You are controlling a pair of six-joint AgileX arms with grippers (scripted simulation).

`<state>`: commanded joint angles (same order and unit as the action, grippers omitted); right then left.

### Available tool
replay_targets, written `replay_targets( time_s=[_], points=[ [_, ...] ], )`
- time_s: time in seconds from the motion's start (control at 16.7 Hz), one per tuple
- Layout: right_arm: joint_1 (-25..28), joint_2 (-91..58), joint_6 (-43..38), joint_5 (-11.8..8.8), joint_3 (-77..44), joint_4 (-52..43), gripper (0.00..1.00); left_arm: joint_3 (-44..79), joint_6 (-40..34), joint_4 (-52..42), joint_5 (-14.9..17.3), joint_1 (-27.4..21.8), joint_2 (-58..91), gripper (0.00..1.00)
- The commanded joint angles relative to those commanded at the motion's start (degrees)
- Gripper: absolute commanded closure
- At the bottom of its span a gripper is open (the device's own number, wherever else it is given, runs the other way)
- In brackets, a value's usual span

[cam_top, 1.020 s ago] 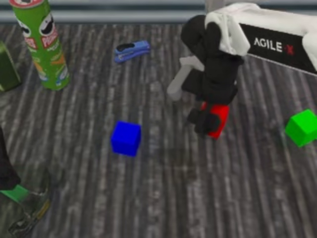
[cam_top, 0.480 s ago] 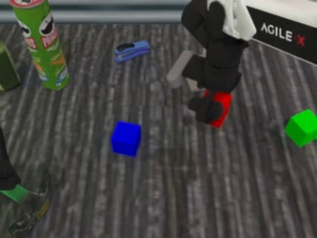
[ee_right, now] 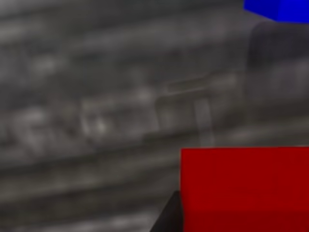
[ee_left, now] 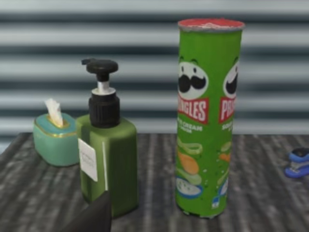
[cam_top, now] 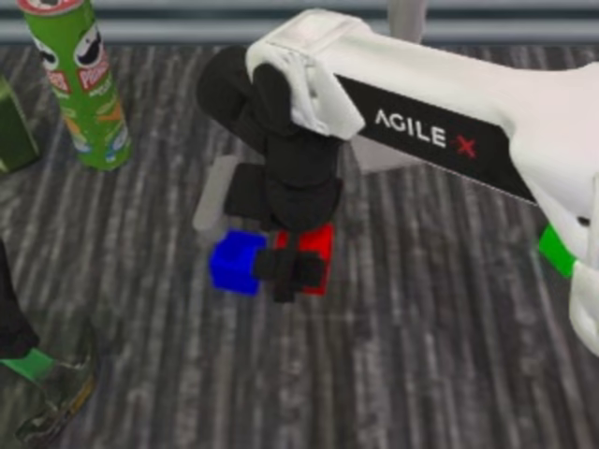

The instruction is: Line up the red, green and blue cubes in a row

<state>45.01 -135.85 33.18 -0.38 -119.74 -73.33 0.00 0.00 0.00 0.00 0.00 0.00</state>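
the table (cam_top: 449,374) has a dark grey top with thin lighter stripes. behind its far edge stands a wall (ee_left: 120,43) of pale horizontal slats with dark gaps between them. the light is even.

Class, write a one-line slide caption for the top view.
Right gripper holds red cube beside blue cube; green cube waits at right.

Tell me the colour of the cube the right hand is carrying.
Bright red: the red cube in the right hand, beside the blue cube. Top view shows it best.
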Motion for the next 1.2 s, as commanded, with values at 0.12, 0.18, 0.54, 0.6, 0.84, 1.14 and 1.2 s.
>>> replay_targets(
  time_s=[0.12, 0.18, 0.54, 0.6, 0.84, 1.14, 1.2],
  points=[
    [5.2, -0.2, 0.0, 0.0, -1.3, -1.1, 1.0, 0.0, 0.0, 0.0, 0.0, 0.0, 0.0, 0.0],
    [7.3, -0.3, 0.0, 0.0, -1.9, -1.5, 1.0, 0.0, 0.0, 0.0, 0.0, 0.0, 0.0, 0.0],
    [10.0, -0.2, -0.1, -0.1, -2.5, -2.0, 1.0, 0.0, 0.0, 0.0, 0.0, 0.0, 0.0, 0.0],
    [10.0, -0.2, -0.1, -0.1, -2.4, -1.8, 1.0, 0.0, 0.0, 0.0, 0.0, 0.0, 0.0, 0.0],
    [10.1, -1.1, -0.2, -0.1, 2.8, 4.3, 1.0, 0.0, 0.0, 0.0, 0.0, 0.0, 0.0, 0.0],
    [10.3, -2.4, -0.1, 0.0, 9.4, 12.2, 1.0, 0.0, 0.0, 0.0, 0.0, 0.0, 0.0, 0.0],
    [10.3, -2.5, -0.1, 0.0, 9.4, 12.3, 1.0, 0.0, 0.0, 0.0, 0.0, 0.0, 0.0, 0.0]
  ],
)
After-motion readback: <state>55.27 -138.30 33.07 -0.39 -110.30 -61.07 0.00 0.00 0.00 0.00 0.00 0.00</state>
